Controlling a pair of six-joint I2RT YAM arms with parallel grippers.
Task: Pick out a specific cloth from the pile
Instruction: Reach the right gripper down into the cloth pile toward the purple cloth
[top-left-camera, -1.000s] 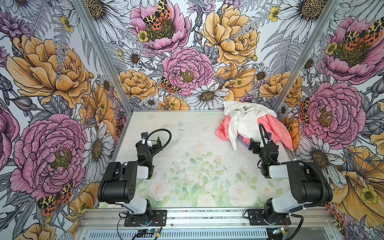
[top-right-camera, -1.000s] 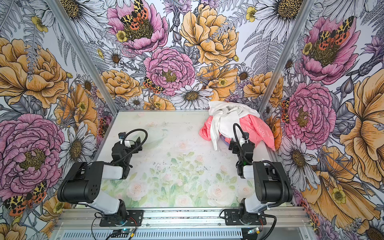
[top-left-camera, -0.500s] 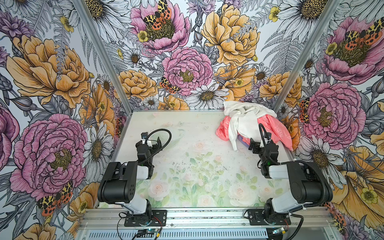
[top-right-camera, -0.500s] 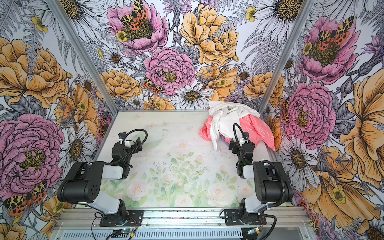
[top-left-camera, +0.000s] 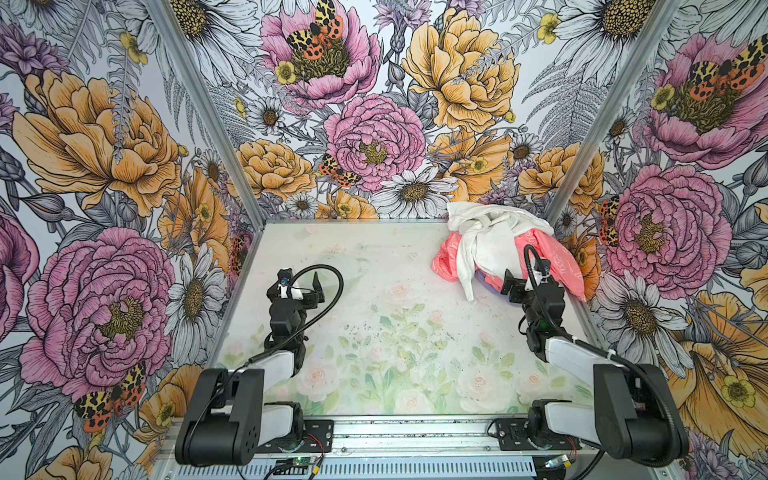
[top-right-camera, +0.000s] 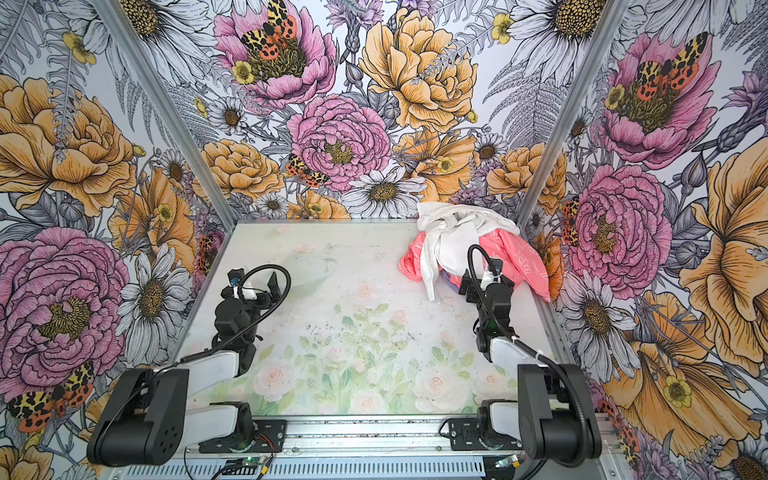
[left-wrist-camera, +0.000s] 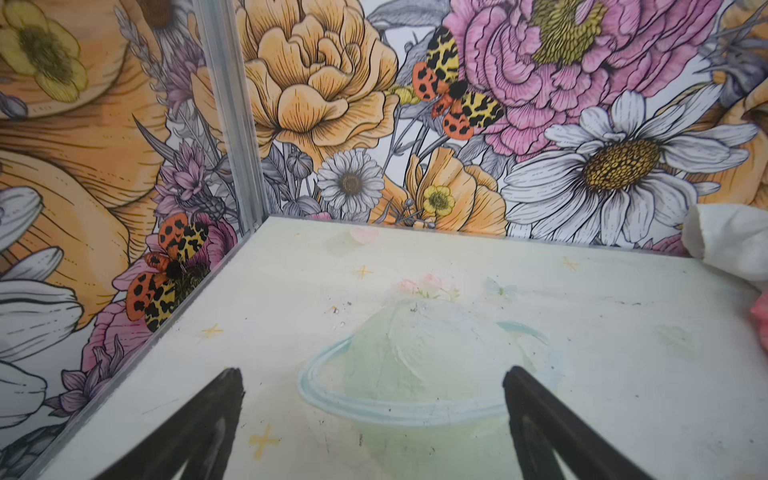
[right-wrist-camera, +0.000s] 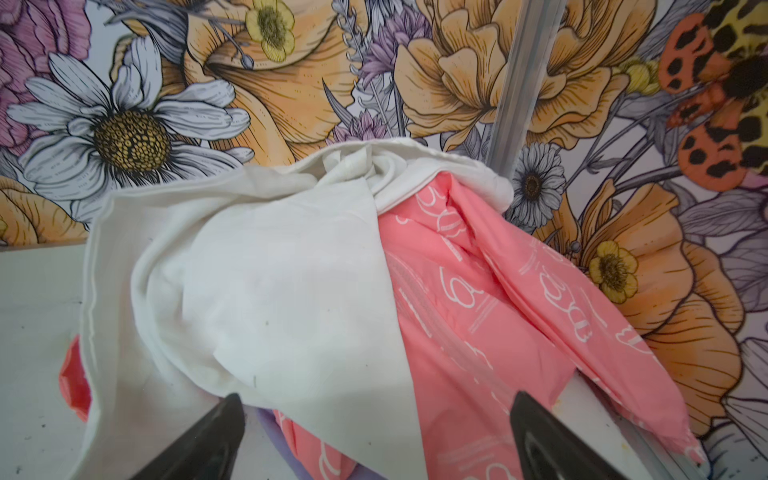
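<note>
The pile (top-left-camera: 494, 249) lies at the back right corner of the table in both top views. A white garment (right-wrist-camera: 270, 282) drapes over a coral-pink cloth with white print (right-wrist-camera: 490, 316). Only a thin lavender-purple sliver of the cloth (right-wrist-camera: 270, 434) shows, under the pile's near edge; it appears faintly in a top view as the cloth (top-left-camera: 484, 277). My right gripper (right-wrist-camera: 376, 399) is open, its fingers either side of the pile's near edge and holding nothing. My left gripper (left-wrist-camera: 372, 372) is open over bare table at the left, also seen as the left gripper (top-left-camera: 300, 286).
Flower-printed walls close the table (top-left-camera: 374, 332) on three sides, with metal corner posts (top-left-camera: 582, 166). The pile leans against the right wall and back wall. A metal rail (top-left-camera: 374, 432) runs along the front edge, carrying both arm bases.
</note>
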